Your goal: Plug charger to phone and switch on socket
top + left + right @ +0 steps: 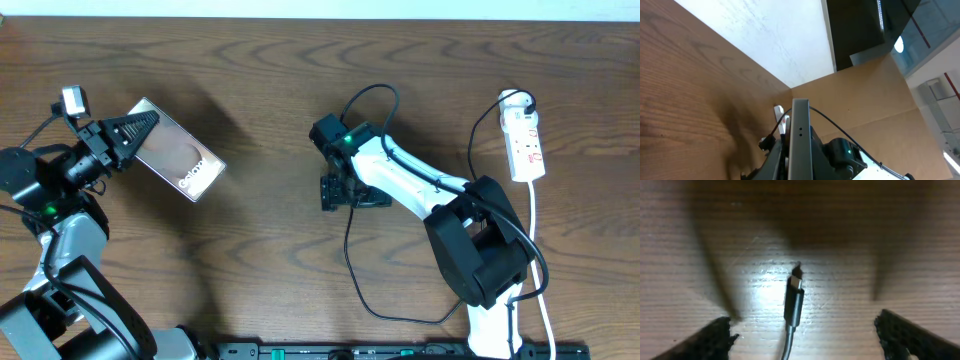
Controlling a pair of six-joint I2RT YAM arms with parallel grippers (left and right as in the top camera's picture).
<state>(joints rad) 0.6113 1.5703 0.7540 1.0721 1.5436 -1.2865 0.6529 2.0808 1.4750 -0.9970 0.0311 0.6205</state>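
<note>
- Desk (pixel 250 60): wood-grain; carries the socket and charger.
- Phone (pixel 180 155): far left, tilted, apparently lifted off the desk, "Galaxy" face up. The left gripper (pixel 135 130) is clenched on one end.
- Socket (pixel 526 140): far right edge, well apart from both grippers.
- Right gripper (pixel 804 320): released, fingers spread wide and holding nothing, hovering over the charger.
- Charger (pixel 794 305): plug tip flat on the desk, between the spread fingers.
- Risk: closing on the thin cable behind the plug could let the tip droop or twist. It might then miss the phone's port.
- Unclear: the phone's port is not visible, the left fingers are hidden in the wrist view, and the socket switches are too small to read.
</note>
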